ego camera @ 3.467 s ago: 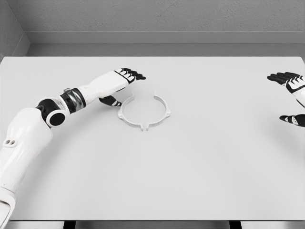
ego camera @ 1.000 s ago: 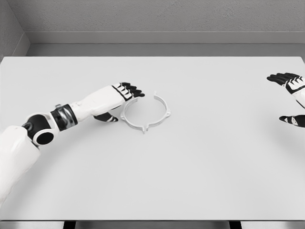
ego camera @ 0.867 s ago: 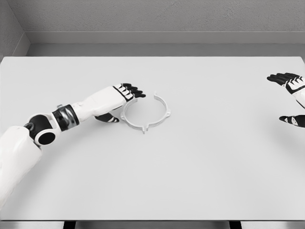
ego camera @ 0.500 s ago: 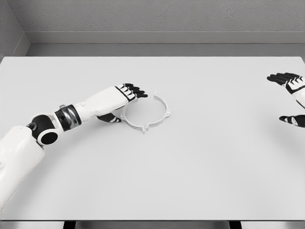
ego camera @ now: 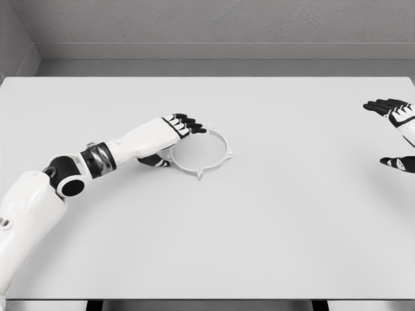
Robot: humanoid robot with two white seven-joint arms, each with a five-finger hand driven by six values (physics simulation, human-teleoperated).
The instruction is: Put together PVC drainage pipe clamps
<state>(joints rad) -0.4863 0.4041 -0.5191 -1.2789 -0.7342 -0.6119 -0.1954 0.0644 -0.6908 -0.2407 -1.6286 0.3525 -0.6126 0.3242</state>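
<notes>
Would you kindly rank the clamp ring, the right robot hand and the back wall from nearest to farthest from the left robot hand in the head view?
1. Clamp ring, right beside the left robot hand.
2. Back wall, beyond the table's far edge.
3. Right robot hand, at the right edge.

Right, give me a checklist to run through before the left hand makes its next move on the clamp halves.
1. Both clamp halves lie flat on the table, forming a ring: ok.
2. Far seam of the ring closed: cannot tell, the left hand covers it.
3. Near seam with its small tab closed: cannot tell, too small to judge.
4. Left hand placed at the ring: ok, fingers over the far left rim, thumb at the outer left side.
5. Left hand has a firm hold on the ring: cannot tell, contact is not visible.
6. Right hand out of the way: ok, open at the table's right edge.
</notes>
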